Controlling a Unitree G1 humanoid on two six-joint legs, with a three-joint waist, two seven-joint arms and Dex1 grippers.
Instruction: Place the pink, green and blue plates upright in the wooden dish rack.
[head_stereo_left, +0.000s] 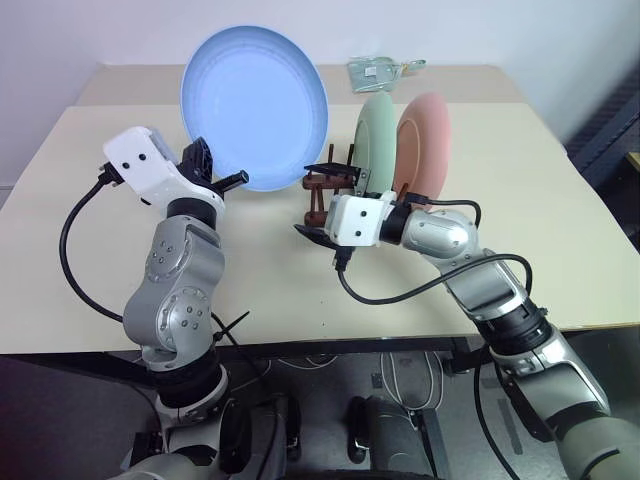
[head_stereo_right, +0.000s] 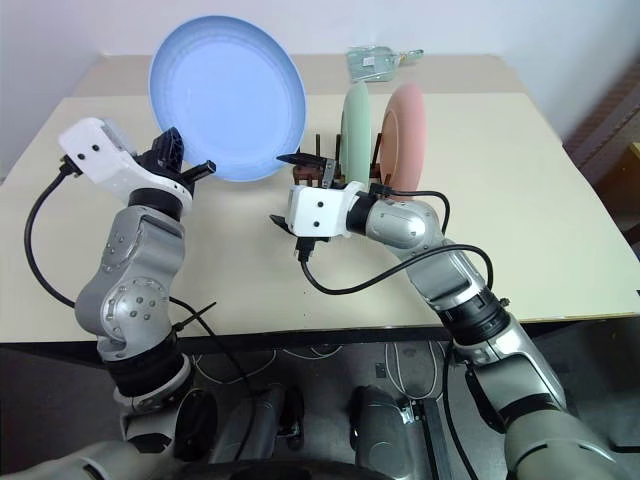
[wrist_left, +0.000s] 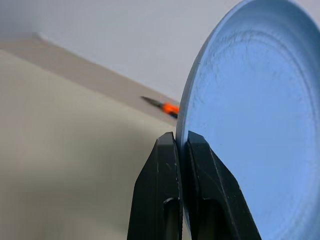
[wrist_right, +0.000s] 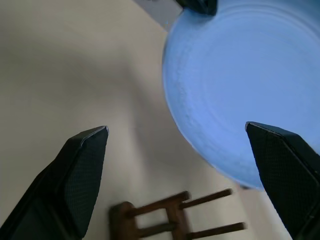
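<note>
The blue plate (head_stereo_left: 255, 105) is held up off the table, tilted nearly upright, its face toward me. My left gripper (head_stereo_left: 215, 172) is shut on its lower left rim; in the left wrist view both fingers (wrist_left: 160, 170) pinch the rim. The green plate (head_stereo_left: 375, 140) and the pink plate (head_stereo_left: 425, 140) stand upright side by side in the wooden dish rack (head_stereo_left: 325, 185). My right gripper (head_stereo_left: 322, 200) is open, level, at the rack's near end, with nothing between its fingers. In the right wrist view the blue plate (wrist_right: 240, 85) hangs beyond the rack's pegs (wrist_right: 170, 215).
The beige table (head_stereo_left: 110, 260) carries a small greenish packet (head_stereo_left: 378, 70) at its back edge. An orange and black tool (wrist_left: 165, 106) lies far back on the table. A dark object (head_stereo_left: 610, 140) stands off the table's right side.
</note>
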